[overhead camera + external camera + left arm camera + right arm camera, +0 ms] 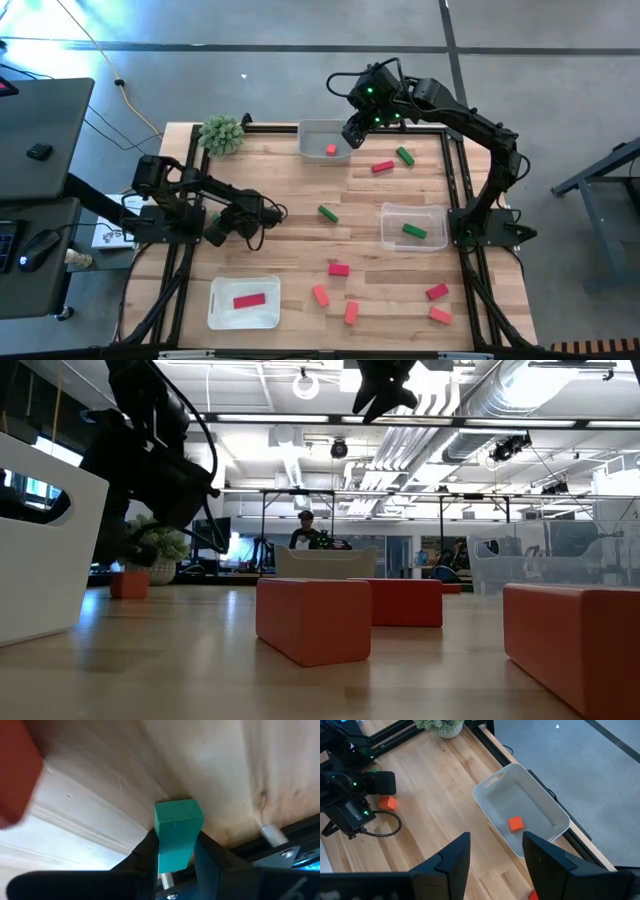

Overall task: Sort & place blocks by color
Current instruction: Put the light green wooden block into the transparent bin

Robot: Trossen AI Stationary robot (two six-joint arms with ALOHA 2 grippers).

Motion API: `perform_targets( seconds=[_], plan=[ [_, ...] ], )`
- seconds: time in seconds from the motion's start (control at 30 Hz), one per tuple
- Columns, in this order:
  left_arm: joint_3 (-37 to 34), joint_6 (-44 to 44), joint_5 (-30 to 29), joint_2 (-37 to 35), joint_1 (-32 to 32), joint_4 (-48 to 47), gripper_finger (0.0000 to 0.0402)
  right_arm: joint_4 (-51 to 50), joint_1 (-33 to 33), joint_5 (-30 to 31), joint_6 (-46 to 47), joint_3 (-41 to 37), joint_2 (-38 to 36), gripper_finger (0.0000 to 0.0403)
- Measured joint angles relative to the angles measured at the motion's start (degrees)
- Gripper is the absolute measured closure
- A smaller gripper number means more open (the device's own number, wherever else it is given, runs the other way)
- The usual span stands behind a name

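High view, white tray holding orange block, left end effector grasping green block.

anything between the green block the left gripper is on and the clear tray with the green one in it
Nothing tall shows on that path. The left gripper is closed on the green block; between it and the clear tray lies only another loose green block, flat on the table.

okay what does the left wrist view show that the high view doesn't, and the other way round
Only the left wrist view shows the left gripper shut on a green block, beside the table's metal edge rail.

Only the high view shows the whole layout: the three trays, the loose red, orange and green blocks, the plant ball, and the right gripper open above the far white tray.

Both show the wooden table and the left gripper at its left edge.
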Motion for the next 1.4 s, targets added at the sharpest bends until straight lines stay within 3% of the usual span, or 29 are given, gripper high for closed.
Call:
perform_targets(
  seconds=[0.23, 0.8, 1.13, 1.4],
  plan=[
    [3.2, -4.9, 2.2, -3.3, 1.0, -0.7, 0.0334, 0.0, -0.1, 0.0, 0.0, 0.0, 0.0, 0.0233],
    [10.6, -16.6, 2.8, -24.8, 4.5, 1.9, 0.0334, -0.1, 1.0, -4.9, 0.1, 0.0, 0.0, 0.0233],
    [14.9, -21.3, 2.8, -29.7, 4.5, 10.6, 0.0334, -0.1, 4.4, -4.9, -2.4, 0.0, 0.0, 0.0233],
    [16.4, -22.7, 2.8, -29.8, 4.6, 23.8, 0.0334, 0.5, 8.6, -2.6, -0.8, 0.0, 0.0, 0.0233]
  ],
)
